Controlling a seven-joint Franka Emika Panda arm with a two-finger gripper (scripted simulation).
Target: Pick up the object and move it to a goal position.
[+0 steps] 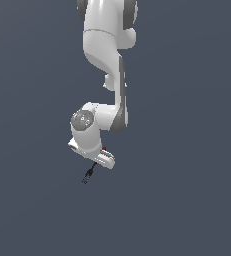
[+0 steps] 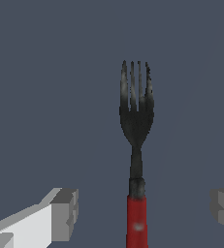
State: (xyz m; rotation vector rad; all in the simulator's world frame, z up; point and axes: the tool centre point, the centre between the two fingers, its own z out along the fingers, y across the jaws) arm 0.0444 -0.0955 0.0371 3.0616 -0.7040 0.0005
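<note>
Plain, featureless dark blue-grey surface (image 1: 187, 200) across both views.

Both renders are dim and evenly lit, the background a flat slate grey with no cast shadows. The white arm (image 1: 104, 60) catches soft light on its upper surfaces, with no harsh glare. Edges are pixelated and jagged (most plainly along the fork (image 2: 136, 145)). No blur or edge distortion.

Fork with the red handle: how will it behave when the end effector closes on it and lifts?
The fork looks stiff, thin and probably light. Its narrow red handle sits between the open end effector fingers, so it may twist or slip if pinched off-centre. Lying flat, it seems unlikely to roll.
</note>
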